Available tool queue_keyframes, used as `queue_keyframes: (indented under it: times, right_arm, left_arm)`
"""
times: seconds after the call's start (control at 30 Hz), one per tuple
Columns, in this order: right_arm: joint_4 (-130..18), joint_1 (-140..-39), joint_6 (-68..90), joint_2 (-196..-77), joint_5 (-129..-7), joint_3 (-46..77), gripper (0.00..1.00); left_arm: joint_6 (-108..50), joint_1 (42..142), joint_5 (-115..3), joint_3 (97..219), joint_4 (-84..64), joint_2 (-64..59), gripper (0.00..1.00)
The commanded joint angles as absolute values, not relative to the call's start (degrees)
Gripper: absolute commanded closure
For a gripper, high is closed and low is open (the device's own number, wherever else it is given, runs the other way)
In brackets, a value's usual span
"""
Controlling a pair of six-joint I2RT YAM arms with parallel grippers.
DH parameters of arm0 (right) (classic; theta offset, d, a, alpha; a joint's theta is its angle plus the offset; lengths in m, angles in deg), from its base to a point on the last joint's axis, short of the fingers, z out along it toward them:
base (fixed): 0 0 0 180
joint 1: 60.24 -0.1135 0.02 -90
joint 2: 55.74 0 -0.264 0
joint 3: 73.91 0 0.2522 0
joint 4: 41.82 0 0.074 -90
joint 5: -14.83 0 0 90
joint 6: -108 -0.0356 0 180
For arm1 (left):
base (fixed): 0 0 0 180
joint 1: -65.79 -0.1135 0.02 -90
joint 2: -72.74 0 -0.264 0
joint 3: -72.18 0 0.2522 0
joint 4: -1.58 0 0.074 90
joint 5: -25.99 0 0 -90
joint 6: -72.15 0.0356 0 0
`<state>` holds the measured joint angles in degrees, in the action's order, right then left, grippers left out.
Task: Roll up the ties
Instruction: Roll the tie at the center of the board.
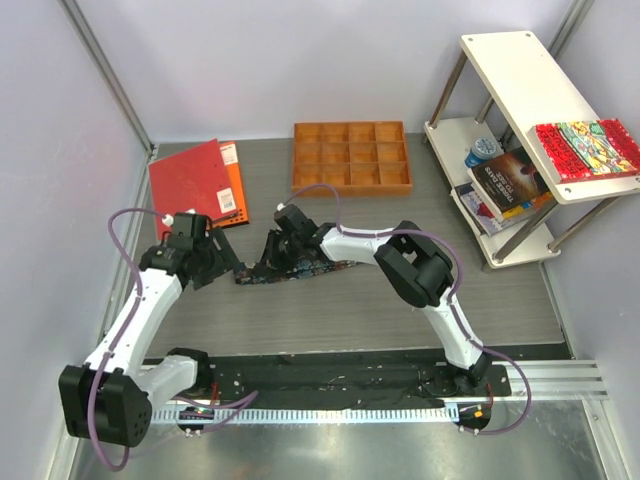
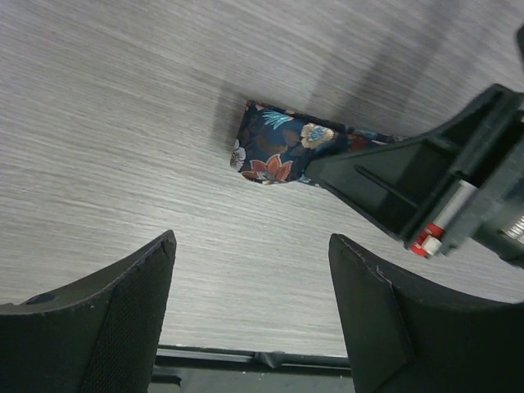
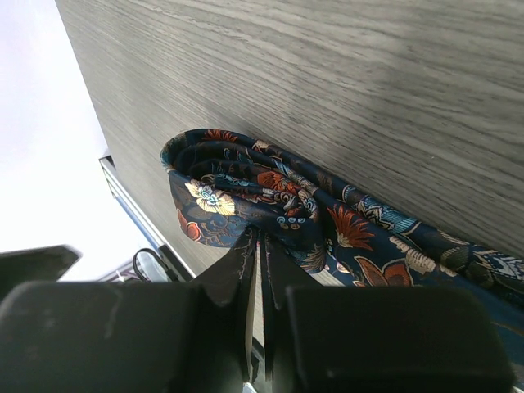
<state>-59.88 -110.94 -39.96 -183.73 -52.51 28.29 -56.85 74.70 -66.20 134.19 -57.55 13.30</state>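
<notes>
Centre of the bench (image 1: pixel 380 310) in the top view is where your tie (image 1: pixel 320 268) lies, a dark patterned strip running left to right. Your right gripper (image 1: pixel 283 248) is down on its left part, and your left gripper (image 1: pixel 222 266) sits just beside the tie's left end. Toward the upper left of that frame you have a red folder (image 1: pixel 185 178) lying over an orange notebook (image 1: pixel 232 185), at upper centre a wooden tray (image 1: pixel 350 155) of small compartments, and at the right a white shelf (image 1: pixel 510 60) with books on it. In the left wrist view your left gripper's two fingers (image 2: pixel 106 319) stand well apart at the bottom of the frame with only bare bench between them. The tie's floral end sits above them at centre, and the black right gripper touches it from the right. In the right wrist view your right gripper's jaws are pressed almost together at the bottom centre, clamped on the near edge of the tie. Just above them the tie is doubled over into a loose, flattened loop in the middle of the frame, and the rest of the fabric trails off toward the lower right.
</notes>
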Motion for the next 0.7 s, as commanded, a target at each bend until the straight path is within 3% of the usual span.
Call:
queue_keyframes:
  times: [0.0, 0.23, 0.67]
  right_arm:
    - [-58.7, -110.6, -39.0, -180.5, -52.7, 27.6, 0.89]
    - [-58.7, -110.1, -38.7, -180.0, -52.1, 27.6, 0.89]
    - [-58.5, -109.7, -38.7, -180.5, -51.5, 27.6, 0.89]
  left_arm:
    - [-59.0, 74.3, -65.8, 131.0, -50.1, 11.1, 0.26]
    - [-60.0, 74.3, -64.4, 125.9, -37.9, 7.4, 0.3]
    - [-61.3, 74.3, -61.4, 119.1, -28.1, 1.1, 0.44]
